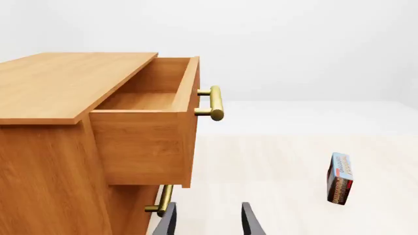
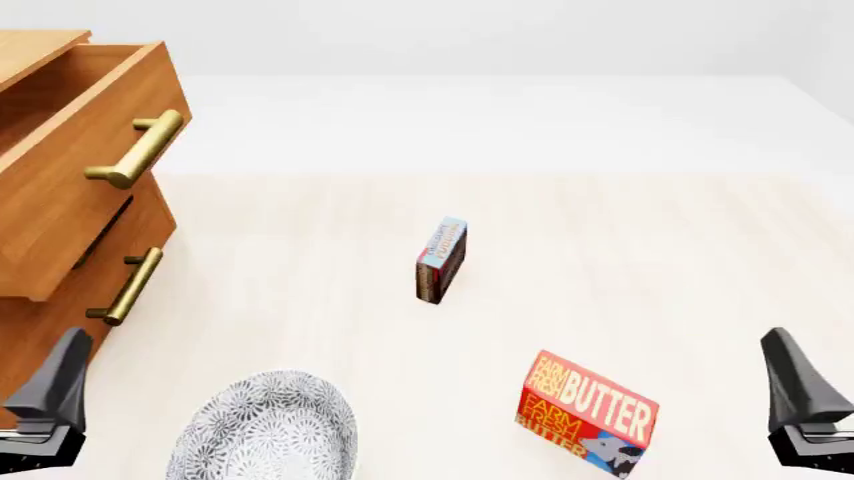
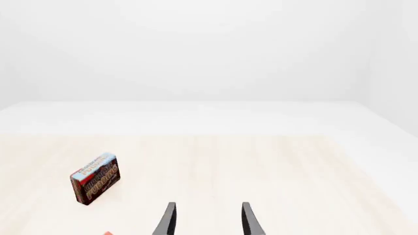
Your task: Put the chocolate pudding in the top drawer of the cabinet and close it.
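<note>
1. Nearest to us in the front view, the left gripper [image 1: 207,220] sits at the left bottom corner and the right gripper [image 3: 206,219] at the right bottom corner, well apart from each other. In each wrist view we see two dark fingers spread with bare table between them, so both sets of jaws stand apart and hold nothing.
2. Just to the right of the left gripper we find a grey patterned plate [image 2: 274,428] on the pale table [image 2: 641,260].
3. To the right of the plate lies a red butter box [image 2: 589,412], tilted, with its printed face up.
4. Further out, near the middle of the table, the chocolate pudding [image 2: 441,259] stands on a narrow edge, upright, apart from everything else and well clear of both grippers.
5. At the left edge stands the cabinet [image 1: 46,161]. Its top drawer [image 1: 147,127] is pulled out and we see its bare wooden floor; the brass handle [image 2: 138,149] juts forward.
6. Below it, the lower drawer [image 2: 114,240] looks pushed in, its handle [image 2: 130,286] beside the left gripper's side of the table.
</note>
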Available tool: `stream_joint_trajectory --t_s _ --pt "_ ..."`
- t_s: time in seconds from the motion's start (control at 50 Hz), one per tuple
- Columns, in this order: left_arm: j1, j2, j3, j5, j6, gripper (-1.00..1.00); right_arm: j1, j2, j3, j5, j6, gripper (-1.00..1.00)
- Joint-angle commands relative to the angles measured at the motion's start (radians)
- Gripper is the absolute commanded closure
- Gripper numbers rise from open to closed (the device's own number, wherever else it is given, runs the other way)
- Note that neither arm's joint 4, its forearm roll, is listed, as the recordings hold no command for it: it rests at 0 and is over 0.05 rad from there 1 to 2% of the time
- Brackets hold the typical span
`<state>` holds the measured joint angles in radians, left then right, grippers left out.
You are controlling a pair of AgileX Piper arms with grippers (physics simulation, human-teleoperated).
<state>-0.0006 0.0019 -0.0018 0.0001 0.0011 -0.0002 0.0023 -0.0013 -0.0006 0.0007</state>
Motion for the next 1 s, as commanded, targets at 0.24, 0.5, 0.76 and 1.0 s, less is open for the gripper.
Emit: stream_joint_trajectory --t_s 0.24,0.5,0.76,1.0 --pt "-0.004 0.000 -0.003 0.003 0.004 -1.00 0.000 0.002 -0.002 0.001 0.001 -1.00" --pt "-0.023 -0.001 -0.100 0.081 0.017 -1.00 0.000 0.001 -0.002 0.002 0.001 -1.00" --pt "0.002 -0.001 -0.289 0.274 0.027 -1.00 0.000 0.001 -0.003 0.002 0.001 -1.00" --pt "0.023 0.080 -0.488 0.385 0.032 -1.00 0.000 0.002 -0.003 0.002 0.001 -1.00"
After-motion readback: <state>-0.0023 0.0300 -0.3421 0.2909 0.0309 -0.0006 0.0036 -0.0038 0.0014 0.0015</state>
